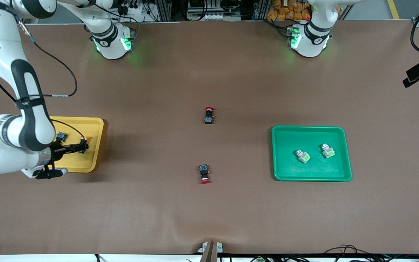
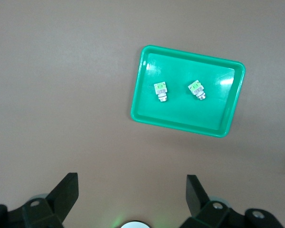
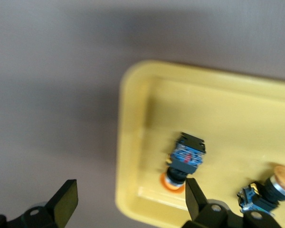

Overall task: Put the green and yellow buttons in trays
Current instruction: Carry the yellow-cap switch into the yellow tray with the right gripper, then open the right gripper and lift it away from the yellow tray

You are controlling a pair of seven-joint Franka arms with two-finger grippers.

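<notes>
In the front view the yellow tray (image 1: 86, 127) lies at the right arm's end of the table. Two yellow buttons (image 1: 61, 137) (image 1: 84, 140) lie in it. My right gripper (image 1: 84, 146) hovers low over that tray, open and holding nothing. In the right wrist view one yellow button (image 3: 186, 159) lies on its side beside a fingertip (image 3: 192, 187), the other (image 3: 270, 187) farther along the tray (image 3: 123, 142). The green tray (image 1: 289, 145) holds two green buttons (image 1: 303, 156) (image 1: 328, 150). My left gripper (image 2: 131, 179) stands open high above the table, with the green tray (image 2: 180, 118) in its view.
Two black switches with red caps lie mid-table between the trays, one (image 1: 208, 115) farther from the front camera, one (image 1: 204, 173) nearer. The arm bases (image 1: 111, 40) (image 1: 309, 36) stand along the table's edge farthest from that camera.
</notes>
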